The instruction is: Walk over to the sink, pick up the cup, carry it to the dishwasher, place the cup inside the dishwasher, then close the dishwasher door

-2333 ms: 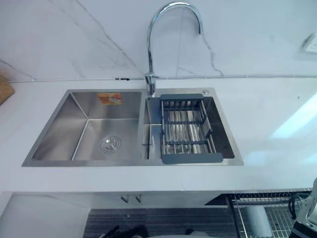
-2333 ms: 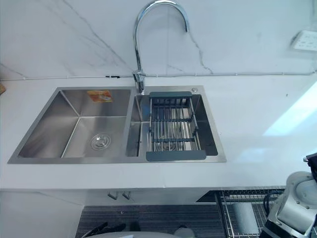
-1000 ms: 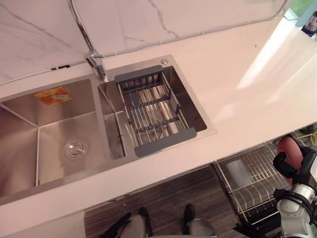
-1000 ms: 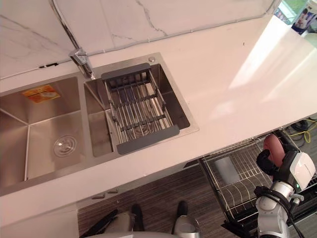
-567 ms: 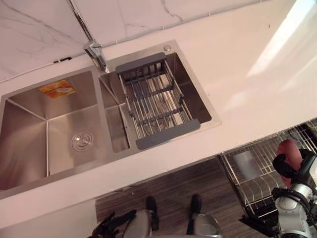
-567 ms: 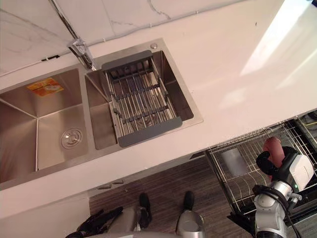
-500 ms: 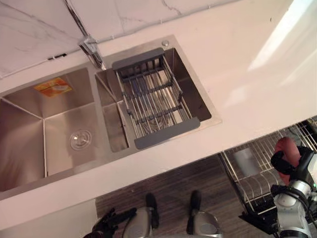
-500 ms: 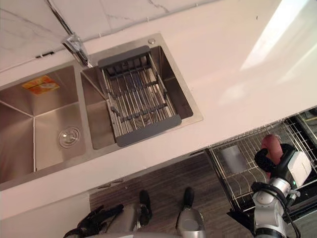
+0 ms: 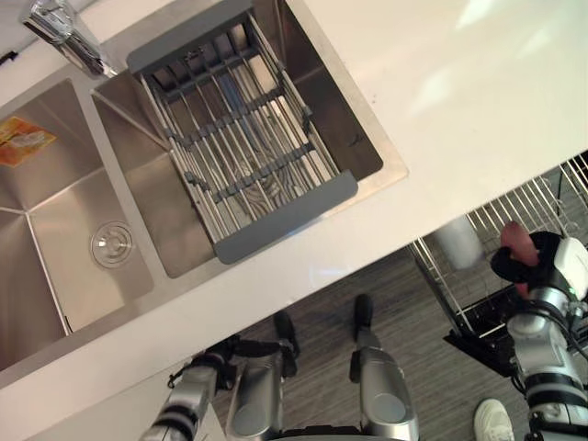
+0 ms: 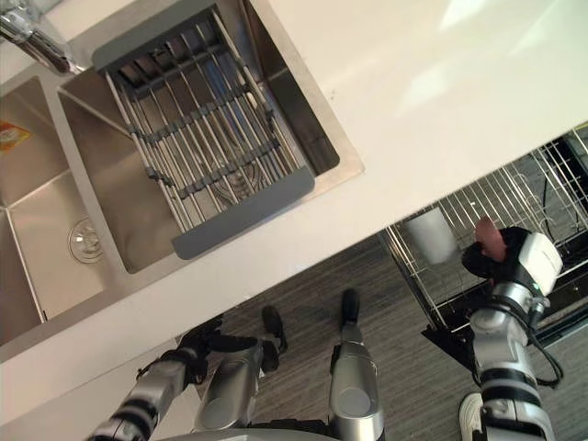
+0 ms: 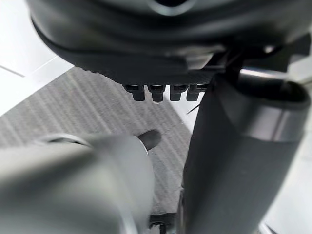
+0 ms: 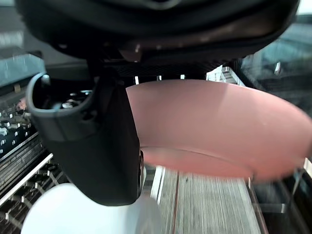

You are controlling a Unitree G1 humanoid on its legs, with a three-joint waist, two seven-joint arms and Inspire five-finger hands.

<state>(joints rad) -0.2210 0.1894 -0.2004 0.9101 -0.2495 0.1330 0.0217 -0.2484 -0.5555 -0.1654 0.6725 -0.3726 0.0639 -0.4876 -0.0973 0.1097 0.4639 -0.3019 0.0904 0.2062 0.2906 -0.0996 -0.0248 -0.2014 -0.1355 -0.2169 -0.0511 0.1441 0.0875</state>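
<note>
Cup [image 12: 209, 124], pink and smooth, sits in the right hand [image 10: 510, 262], whose dark fingers [image 9: 511, 267] and thumb [image 12: 100, 141] are clamped round it. Hand and cup hang over the near edge of a wire rack [image 10: 551, 179], which stands pulled out below the white counter [image 9: 478, 101]. A pale tumbler [image 10: 430, 235] rests in the rack just beside the cup, on the robot's left of it; whether the 2 touch I cannot tell. In the right wrist view the tumbler shows below the cup, with the rack's wires past both. The left hand [image 10: 195, 352] hangs low at the robot's left side above the grey striped floor [image 9: 432, 358], well apart from the rack, its fingers loose and holding nothing. The steel sink [image 9: 55, 202] is set in the counter to the left of the rack and has 2 basins. The larger left basin has a round drain [image 9: 112, 243] in its bottom and an orange sticker [image 9: 20, 142] on its far wall. The smaller right basin carries a wire basket [image 9: 230, 138] with grey end bars that spans it from front to back. The tap [image 9: 62, 32] stands behind the divider between the basins. A white shoe [image 9: 496, 421] lies on the floor near the right arm.
</note>
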